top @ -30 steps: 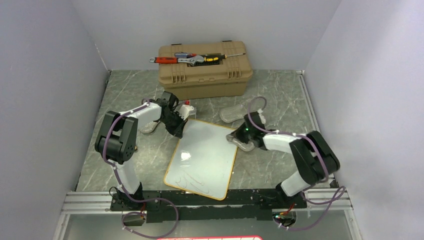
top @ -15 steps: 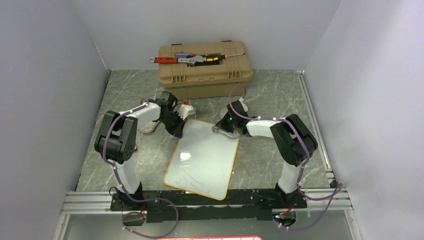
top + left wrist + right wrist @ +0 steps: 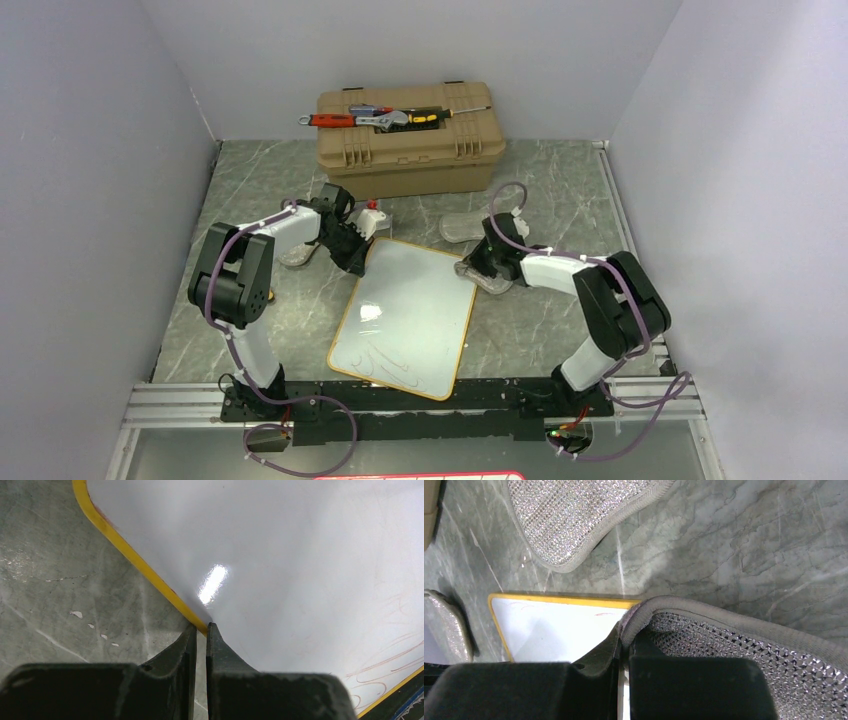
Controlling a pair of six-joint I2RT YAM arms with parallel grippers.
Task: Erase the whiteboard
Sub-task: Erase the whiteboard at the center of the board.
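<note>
**Top view.** One whiteboard (image 3: 410,310) lies flat on the table (image 3: 560,190) at the centre of the frame, skewed, with faint scribbles (image 3: 385,362) near its lower edge. One tan toolbox (image 3: 410,150) stands at upper centre. The hand tools (image 3: 380,118) on its lid are too small to count surely.

There are three silvery mesh pads. The loose pad (image 3: 462,229) lies above the board's upper right corner. The gripped pad (image 3: 492,281) is at that corner. The half-hidden pad (image 3: 296,257) is at left, partly under the left arm.

The left gripper (image 3: 357,265) sits at the board's upper left corner. The right gripper (image 3: 474,270) is at its upper right. A small red-and-white object (image 3: 372,216) beside the left arm cannot be identified.

**Left wrist view.** The left gripper (image 3: 200,627) has its fingers drawn nearly together, pinching the whiteboard's yellow rim. Thin reddish scribbles show at lower right, cut off by the frame.

**Right wrist view.** The right gripper (image 3: 623,630) is pressed together on the folded edge of the gripped pad (image 3: 744,640), which covers the board's corner. The loose pad is cut off at the top and the half-hidden pad at the left edge.
</note>
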